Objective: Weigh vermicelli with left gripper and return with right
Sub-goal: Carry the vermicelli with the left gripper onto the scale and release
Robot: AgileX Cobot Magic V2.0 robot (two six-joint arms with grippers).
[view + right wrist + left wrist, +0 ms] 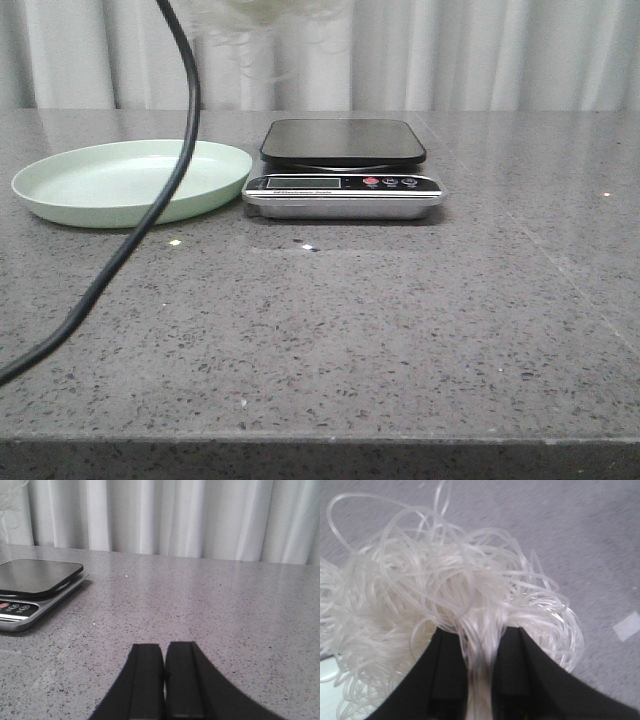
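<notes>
Open room: the grey table (400, 330) lies bare in the near half and right of the scale (343, 168).
Vermicelli (445, 600): clamped in the left hand (480, 680), held high over the table; the front view shows only blurred strands (262, 12) at its top edge, above the scale's far left side.
Right hand (164, 680): fingers together, low over the table, right of the scale.
Around: green plate (60, 185) just left of the scale.
In the way: black cable (150, 215) crosses the plate.

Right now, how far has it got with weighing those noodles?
Picked up: the left tool grips the vermicelli, held high, and the green plate is bare. Nothing lies on the scale yet. Left: weighing, then the shut, idle right tool returns it.
</notes>
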